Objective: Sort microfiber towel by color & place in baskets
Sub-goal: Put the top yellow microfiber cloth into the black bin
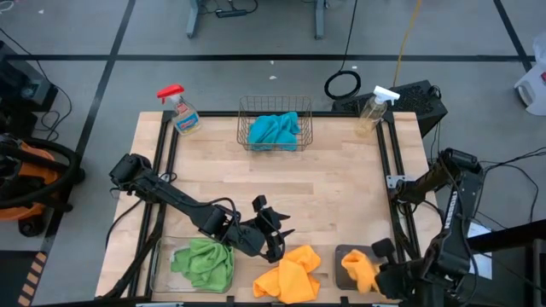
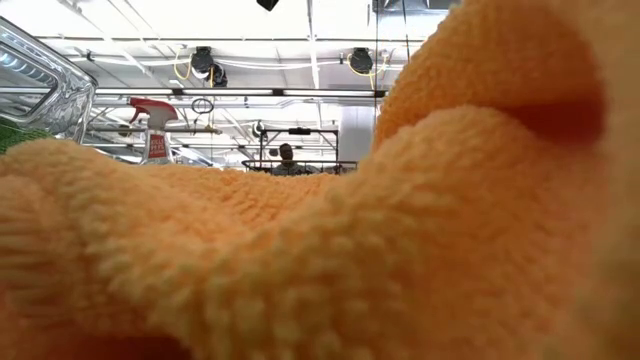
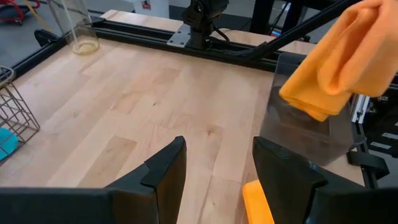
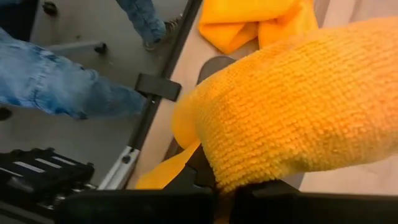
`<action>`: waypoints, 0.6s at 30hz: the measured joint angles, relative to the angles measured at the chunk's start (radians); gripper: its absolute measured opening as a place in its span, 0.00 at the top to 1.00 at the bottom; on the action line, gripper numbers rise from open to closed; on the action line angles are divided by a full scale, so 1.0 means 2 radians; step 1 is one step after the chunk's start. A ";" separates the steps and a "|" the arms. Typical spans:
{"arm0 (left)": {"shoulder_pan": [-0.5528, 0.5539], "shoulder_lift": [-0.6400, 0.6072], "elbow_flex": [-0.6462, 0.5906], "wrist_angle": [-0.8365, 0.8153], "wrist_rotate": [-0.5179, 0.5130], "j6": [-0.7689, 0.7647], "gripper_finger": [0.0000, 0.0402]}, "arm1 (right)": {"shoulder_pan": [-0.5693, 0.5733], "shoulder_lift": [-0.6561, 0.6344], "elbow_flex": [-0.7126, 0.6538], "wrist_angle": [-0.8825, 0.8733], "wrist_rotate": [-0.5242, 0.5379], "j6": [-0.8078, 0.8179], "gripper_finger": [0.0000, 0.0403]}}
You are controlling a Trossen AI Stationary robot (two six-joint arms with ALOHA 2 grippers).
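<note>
My left gripper [image 1: 275,232] [image 3: 214,168] hovers open over bare wood near the table's near edge, just behind a loose yellow-orange towel [image 1: 290,275] [image 4: 249,22] lying on the table. That towel fills the low view [image 2: 300,250]. My right gripper [image 1: 377,273] is shut on the second yellow-orange towel [image 1: 358,269] [image 3: 342,56] over the dark grey bin [image 1: 345,254] [image 3: 298,134]. A green towel [image 1: 205,263] lies in the clear bin [image 1: 162,260]. A teal-blue towel lies in the copper wire basket [image 1: 275,107]. My right gripper holds the yellow-orange towel in a bunched clump [image 4: 298,106], coming steeply down from the table's right side. The cloth drapes over the fingers and hides the place of contact. The towel is lifted, and its folded lower end [image 3: 311,102] hangs slack just above the dark grey bin.
A red-capped spray bottle [image 1: 181,109] [image 2: 150,130] stands at the far left corner and a white-capped one [image 1: 375,107] at the far right. The table's middle is bare wood [image 1: 281,183]. A person's jeans-clad legs [image 4: 56,81] stand off the table's near side.
</note>
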 joint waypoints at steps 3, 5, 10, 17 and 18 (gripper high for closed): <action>0.000 0.000 0.000 0.000 0.000 0.000 0.52 | 0.000 0.003 -0.006 -0.004 0.000 -0.004 1.00; 0.000 0.000 0.000 0.000 0.000 0.000 0.52 | 0.000 0.004 -0.017 -0.004 -0.002 -0.004 1.00; 0.000 0.000 0.000 0.000 0.000 0.000 0.52 | 0.000 0.004 -0.044 -0.002 -0.002 0.000 0.99; 0.000 0.000 0.000 0.000 0.000 0.000 0.52 | 0.000 0.004 -0.081 0.036 -0.002 0.003 0.99; 0.000 0.000 0.000 0.000 0.000 0.000 0.52 | 0.000 0.004 -0.088 0.043 -0.003 0.004 0.99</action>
